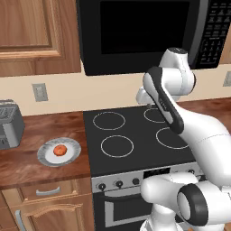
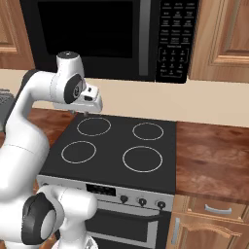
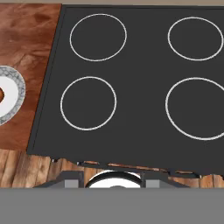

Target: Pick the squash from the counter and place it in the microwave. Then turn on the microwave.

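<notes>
Right now I see my hand (image 2: 80, 113) open and empty above the stovetop (image 1: 135, 135), while the squash (image 1: 60, 150) sits on its plate (image 1: 47, 155) on the desk (image 1: 27, 167), left of the stovetop.

Even, bright rendered light throughout, soft shadows only, no glare, slightly coarse and soft at the edges.

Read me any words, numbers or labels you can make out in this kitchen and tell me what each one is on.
None can be read.
Microwave keypad: rows of small white marks, too blurred to read.
Oven panel: faint marks, too small to read.
</notes>
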Available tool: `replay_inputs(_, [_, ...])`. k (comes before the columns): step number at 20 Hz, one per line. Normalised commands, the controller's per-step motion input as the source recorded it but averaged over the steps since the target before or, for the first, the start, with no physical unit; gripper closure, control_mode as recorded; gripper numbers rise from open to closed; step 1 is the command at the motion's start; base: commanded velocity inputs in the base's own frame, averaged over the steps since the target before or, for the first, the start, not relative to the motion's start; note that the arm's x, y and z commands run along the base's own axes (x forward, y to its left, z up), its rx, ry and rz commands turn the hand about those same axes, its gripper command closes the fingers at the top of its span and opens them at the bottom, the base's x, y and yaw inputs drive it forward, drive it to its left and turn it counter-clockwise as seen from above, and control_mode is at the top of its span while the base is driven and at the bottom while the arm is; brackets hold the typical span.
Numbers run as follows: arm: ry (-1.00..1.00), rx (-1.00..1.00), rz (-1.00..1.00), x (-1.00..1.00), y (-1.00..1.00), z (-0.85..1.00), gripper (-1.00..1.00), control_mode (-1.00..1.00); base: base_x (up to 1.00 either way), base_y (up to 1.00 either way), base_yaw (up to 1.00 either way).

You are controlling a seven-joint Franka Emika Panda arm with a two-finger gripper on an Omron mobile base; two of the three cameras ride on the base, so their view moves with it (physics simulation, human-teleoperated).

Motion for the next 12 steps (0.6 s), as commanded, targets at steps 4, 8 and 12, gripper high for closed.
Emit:
replay_inputs(4, [-0.01,0.00,0.00,-0.04,0.00,0.00,-1.00,-1.00,0.00,0.00,0.00])
replay_inputs(8, [-0.18,0.01,0.00,-0.15,-0.02,0.00,-1.00,-1.00,0.00,0.00,0.00])
replay_inputs(12, [-0.32,0.08,0.00,-0.26,-0.18,0.02,-1.00,-1.00,0.00,0.00,0.00])
